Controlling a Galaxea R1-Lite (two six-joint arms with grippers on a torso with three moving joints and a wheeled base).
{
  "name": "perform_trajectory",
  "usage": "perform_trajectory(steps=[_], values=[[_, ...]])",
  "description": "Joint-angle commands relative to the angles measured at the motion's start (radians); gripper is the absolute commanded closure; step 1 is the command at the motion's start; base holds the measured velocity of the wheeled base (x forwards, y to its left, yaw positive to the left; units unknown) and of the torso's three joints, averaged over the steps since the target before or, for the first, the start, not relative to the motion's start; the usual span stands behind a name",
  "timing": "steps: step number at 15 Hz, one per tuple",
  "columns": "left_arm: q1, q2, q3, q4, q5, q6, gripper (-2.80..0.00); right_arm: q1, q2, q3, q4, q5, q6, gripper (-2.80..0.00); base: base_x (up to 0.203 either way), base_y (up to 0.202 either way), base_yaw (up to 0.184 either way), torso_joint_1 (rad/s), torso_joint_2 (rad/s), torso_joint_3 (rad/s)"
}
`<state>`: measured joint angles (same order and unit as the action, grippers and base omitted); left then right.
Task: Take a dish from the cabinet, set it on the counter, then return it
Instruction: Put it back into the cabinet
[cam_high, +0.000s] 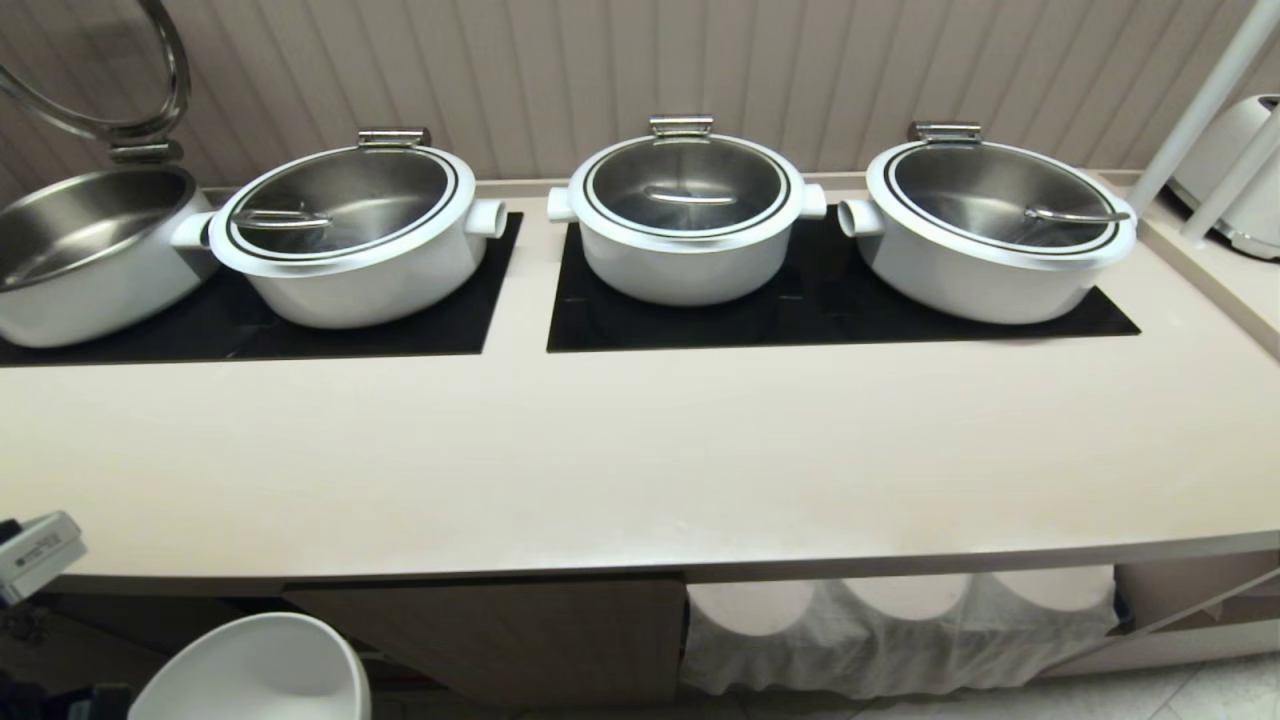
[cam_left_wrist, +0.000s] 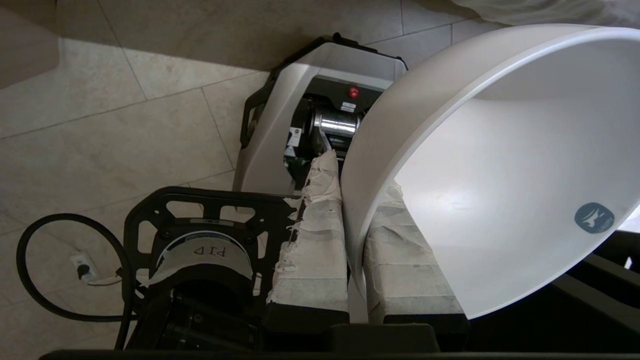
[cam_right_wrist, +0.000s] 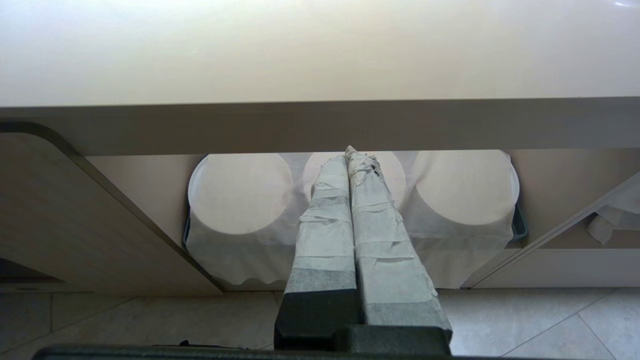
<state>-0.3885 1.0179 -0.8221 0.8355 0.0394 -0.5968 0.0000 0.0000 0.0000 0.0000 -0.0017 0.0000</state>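
Left wrist view: left gripper (cam_left_wrist: 356, 200) clamps dish (cam_left_wrist: 500, 165) rim, tilted, low before cabinet (cam_high: 500, 630); right gripper (cam_right_wrist: 350, 155) closed, empty.

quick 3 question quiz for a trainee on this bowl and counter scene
1. True or false: the left gripper is shut on the rim of the white bowl.
2. How many lidded pots stand on the black panels of the counter?
A. two
B. three
C. five
3. Fill in: the right gripper is shut and holds ____.

Key
1. True; one finger sits inside the rim, one outside.
2. B; a fourth pot at the left has its lid raised.
3. Nothing; it points at the cloth-covered stacks under the counter.
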Motion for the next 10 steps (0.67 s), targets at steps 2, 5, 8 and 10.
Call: perform_trajectory(steps=[2,5,8,10], values=[[0.000,0.001,0.001,0.005,0.001,-0.003,0.00,0.000,0.001,0.000,0.000,0.000,0.000,0.00,0.000,0.000,0.000,0.000,0.00,0.000],[0.002,0.001,-0.002,0.004,0.002,-0.003,0.00,0.001,0.000,0.000,0.000,0.000,0.000,0.00,0.000,0.000,0.000,0.000,0.00,0.000],[0.003,-0.013,-0.002,0.004,0.001,-0.005,0.00,0.002,0.000,0.000,0.000,0.000,0.000,0.00,0.000,0.000,0.000,0.000,0.00,0.000],[0.005,-0.015,-0.002,0.004,0.001,-0.009,0.00,0.000,0.000,0.000,0.000,0.000,0.000,0.00,0.000,0.000,0.000,0.000,0.00,0.000]])
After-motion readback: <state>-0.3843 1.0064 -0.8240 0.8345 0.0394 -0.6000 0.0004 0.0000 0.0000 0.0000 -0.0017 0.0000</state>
